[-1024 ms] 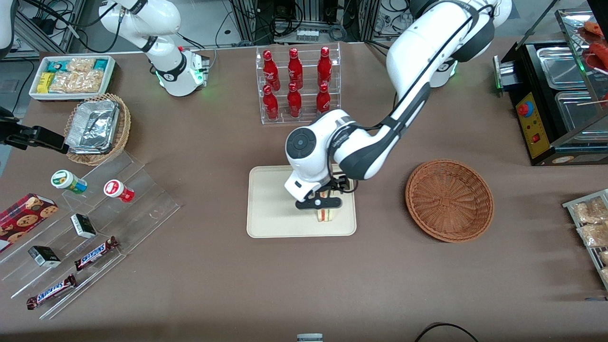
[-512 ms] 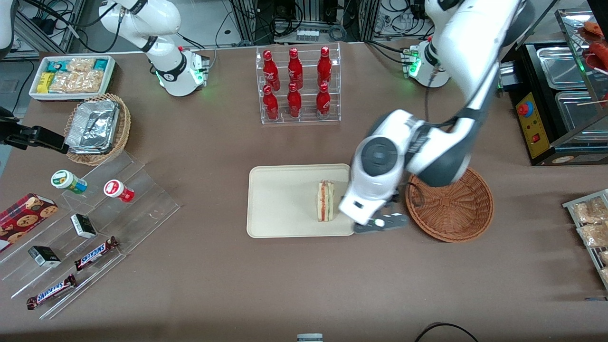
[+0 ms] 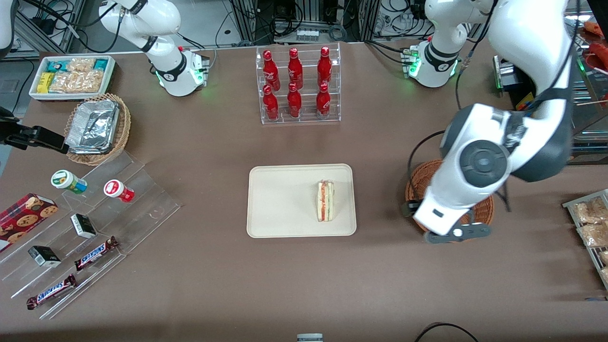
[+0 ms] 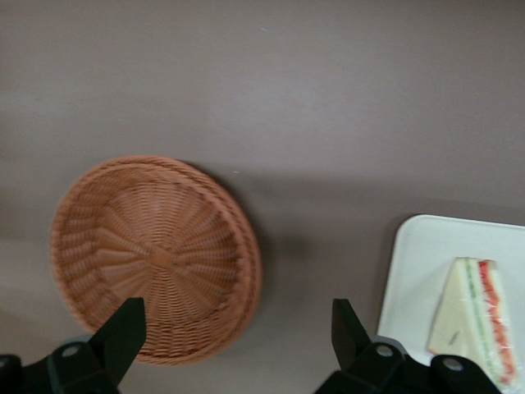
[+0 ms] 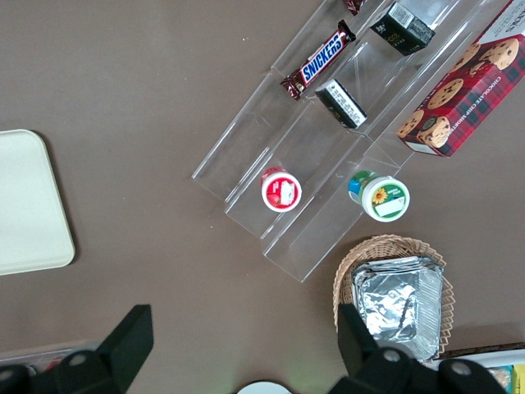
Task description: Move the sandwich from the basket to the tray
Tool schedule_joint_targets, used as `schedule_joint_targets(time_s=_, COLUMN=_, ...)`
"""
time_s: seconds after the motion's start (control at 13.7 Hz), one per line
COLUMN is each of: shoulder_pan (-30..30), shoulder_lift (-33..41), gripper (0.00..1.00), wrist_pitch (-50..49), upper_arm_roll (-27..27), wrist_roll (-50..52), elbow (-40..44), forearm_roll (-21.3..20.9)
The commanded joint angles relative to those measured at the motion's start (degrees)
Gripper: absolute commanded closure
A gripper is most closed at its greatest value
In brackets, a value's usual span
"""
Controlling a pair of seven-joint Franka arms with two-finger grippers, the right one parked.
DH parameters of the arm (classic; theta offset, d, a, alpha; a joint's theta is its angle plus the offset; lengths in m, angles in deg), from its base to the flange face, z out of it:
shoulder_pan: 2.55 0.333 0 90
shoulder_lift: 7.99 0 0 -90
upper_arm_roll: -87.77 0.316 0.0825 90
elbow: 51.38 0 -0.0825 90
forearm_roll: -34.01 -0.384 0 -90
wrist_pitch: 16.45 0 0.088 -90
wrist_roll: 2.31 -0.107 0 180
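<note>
Sandwich (image 3: 325, 200): one wedge, lying on the tray (image 3: 280, 199), at the tray's end nearer the basket; red and green filling visible along the cut edge. Also seen in the wrist view (image 4: 477, 316), on the tray's corner (image 4: 418, 263).

Tray: cream, rectangular, mid-desk (image 3: 304, 285), nearer the front camera than the bottle rack (image 3: 298, 84).

Basket (image 3: 418, 187): reddish-brown wicker, round, on the desk toward the working arm's end, well apart from the tray. Partly covered by the arm in the front view; shown whole and holding nothing in the wrist view (image 4: 156, 258).

Claw (image 3: 457, 233): above the basket's edge nearest the front camera, clear of the sandwich. In the wrist view (image 4: 234, 328) its fingers (image 4: 123, 332) stand spread wide, released, nothing between them.
</note>
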Motion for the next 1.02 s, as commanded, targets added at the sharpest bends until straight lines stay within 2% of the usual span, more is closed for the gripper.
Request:
schedule_joint_targets(time_s=0.0, shoulder_pan=4.50, shoulder_lift=6.18, gripper=0.00, wrist_pitch=-1.87, upper_arm_roll=-0.07, wrist_roll=-5.98, elbow=-4.79, forearm_roll=1.12)
schedule_joint_targets(time_s=0.07, shoulder_pan=5.74, shoulder_lift=8.29, gripper=0.00, wrist_pitch=-2.05, upper_arm_roll=0.36, wrist_roll=-8.71, elbow=-6.20, forearm_roll=2.60)
schedule_joint_targets(time_s=0.22, shoulder_pan=4.36, shoulder_lift=11.73, gripper=0.00, wrist_pitch=-5.89, upper_arm_roll=6.84, wrist_roll=-14.07, elbow=-6.57, forearm_roll=6.29)
schedule_joint_targets(time_s=0.37, shoulder_pan=3.29, shoulder_lift=14.63, gripper=0.00, wrist_pitch=-9.86, upper_arm_roll=10.19, wrist_roll=-19.17, elbow=-6.66, forearm_roll=8.76)
schedule_joint_targets(time_s=0.59, shoulder_pan=1.19, shoulder_lift=18.33, gripper=0.00, wrist_pitch=-14.96, upper_arm_roll=14.41, wrist_roll=-21.65, elbow=-6.92, forearm_roll=12.71)
schedule_joint_targets(time_s=0.73, shoulder_pan=-1.01, shoulder_lift=21.13, gripper=0.00, wrist_pitch=-16.29, upper_arm_roll=17.41, wrist_roll=-24.19, elbow=-9.54, forearm_roll=13.17)
schedule_joint_targets(time_s=0.95, shoulder_pan=-1.28, shoulder_lift=26.67, gripper=0.00, wrist_pitch=-16.38, upper_arm_roll=18.56, wrist_roll=-24.47, elbow=-14.82, forearm_roll=13.25)
